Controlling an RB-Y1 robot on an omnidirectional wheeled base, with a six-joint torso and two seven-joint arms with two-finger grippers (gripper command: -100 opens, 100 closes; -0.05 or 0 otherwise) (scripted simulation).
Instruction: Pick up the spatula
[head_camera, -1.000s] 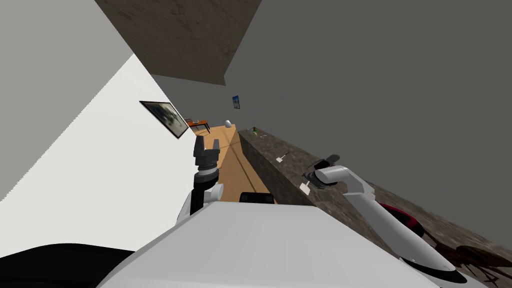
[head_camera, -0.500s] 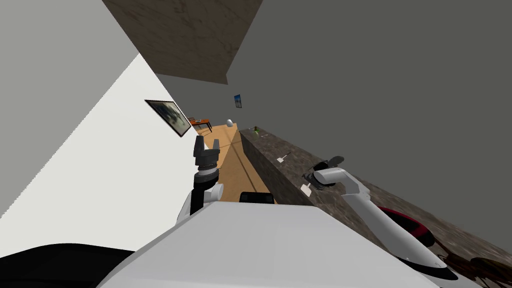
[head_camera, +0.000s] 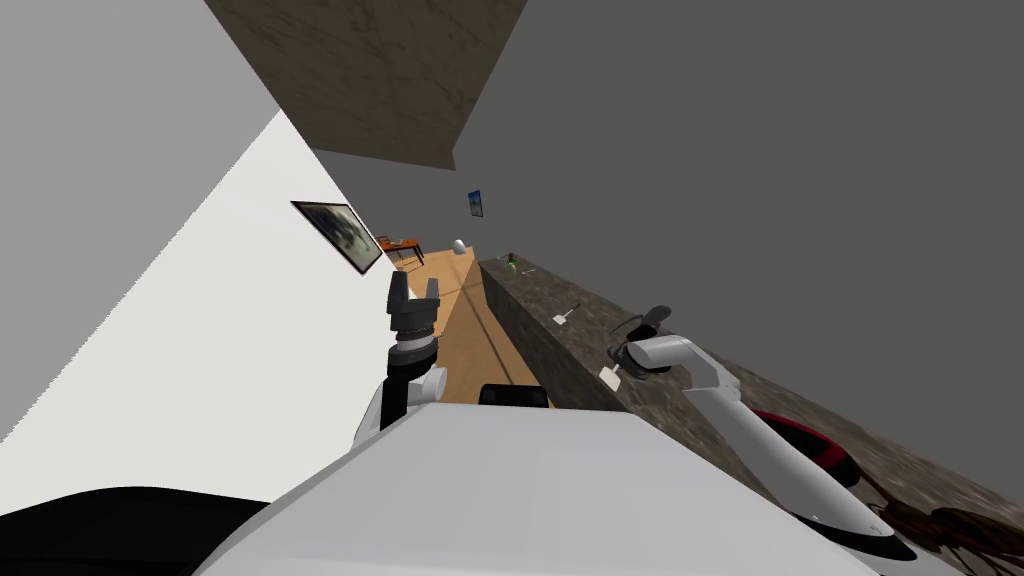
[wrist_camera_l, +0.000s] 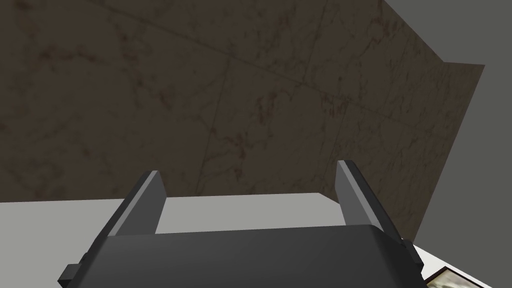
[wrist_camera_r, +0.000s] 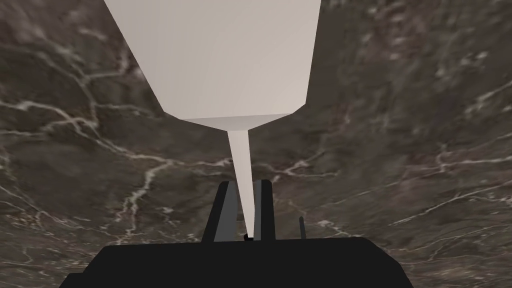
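The spatula is white, with a broad flat blade and a thin handle, and lies on the dark marbled counter. My right gripper is shut on the handle, its two fingers pressing either side just behind the blade. In the head view the spatula's blade shows near the counter's front edge, just ahead of the right gripper. My left gripper is raised in front of my chest, away from the counter. Seen from the left wrist, the left gripper is open with nothing between its fingers.
The counter runs along the grey wall to my right. A second white utensil lies farther along it, and a green item sits at its far end. A red object lies by my right elbow. Wooden floor runs beside the counter.
My right gripper's fingers have closed from wide open onto the spatula's handle. The right wrist has turned slightly. The left arm has not moved.
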